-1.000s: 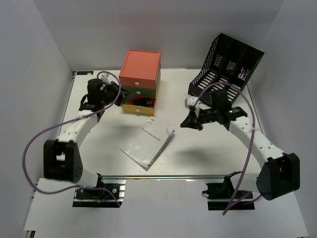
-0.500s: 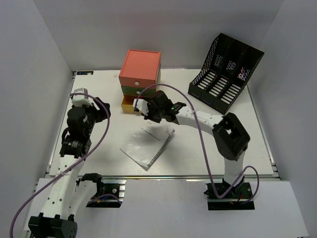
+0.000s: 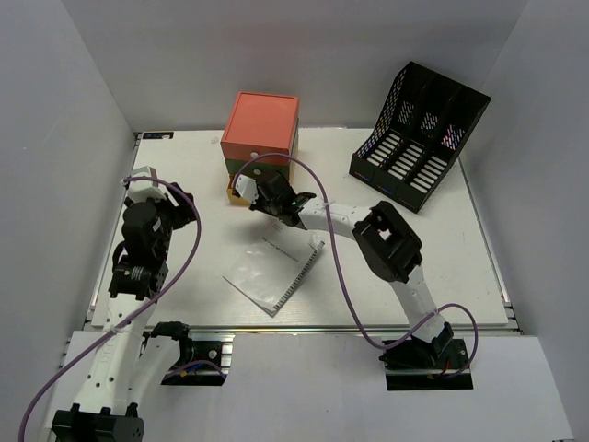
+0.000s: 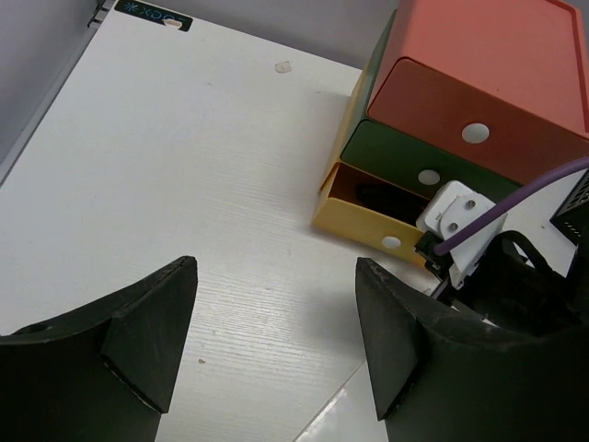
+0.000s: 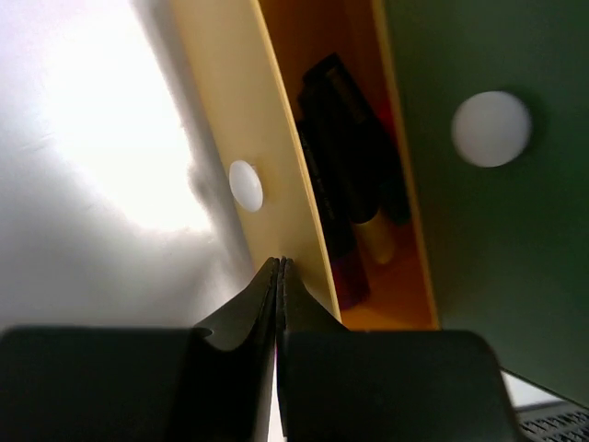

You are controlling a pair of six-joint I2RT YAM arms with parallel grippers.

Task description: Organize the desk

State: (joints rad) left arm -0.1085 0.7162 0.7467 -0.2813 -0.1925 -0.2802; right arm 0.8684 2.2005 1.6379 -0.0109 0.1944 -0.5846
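Observation:
The white desk (image 3: 419, 253) carries a drawer box (image 3: 261, 129) with an orange top, a green middle drawer and a yellow bottom drawer (image 3: 239, 191) that stands partly pulled out. My right gripper (image 3: 252, 198) is shut, its tips (image 5: 279, 264) against the yellow drawer front (image 5: 221, 138), just right of its white knob (image 5: 245, 184). Dark pens (image 5: 345, 184) lie inside the drawer. My left gripper (image 3: 171, 203) hangs open and empty over bare desk (image 4: 166, 138), left of the box. In the left wrist view the gripper (image 4: 276, 318) faces the yellow drawer (image 4: 363, 228).
A white spiral notebook or paper sheets (image 3: 276, 269) lie mid-desk, in front of the box. A black mesh file rack (image 3: 419, 133) stands at the back right. The metal rail (image 3: 304, 327) runs along the near edge. The right arm's white camera mount (image 4: 456, 216) sits by the drawer.
My left gripper let go, opened and drew back left from the drawer box. My right arm swung across from the right side to the yellow drawer front, staying shut.

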